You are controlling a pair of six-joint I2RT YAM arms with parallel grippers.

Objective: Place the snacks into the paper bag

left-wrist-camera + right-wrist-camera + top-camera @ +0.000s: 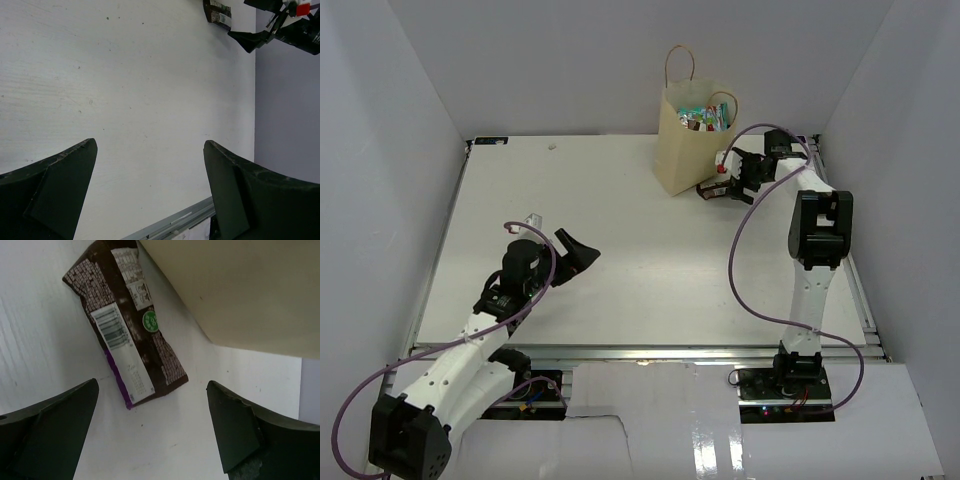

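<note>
Lying beyond right fingers (parted): brown bar

The paper bag is cream-beige with tan handles. The packets in its mouth show green, teal and red. The bar is dark brown with fine pale print, white label panels, a black barcode, a green round mark and a purple edge. The table is white. The left gripper and right gripper are black.

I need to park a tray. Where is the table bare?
The wide middle of the table, between the left gripper and the paper bag, is bare. Crowded at the bag's right foot: right gripper over a brown bar.
</note>
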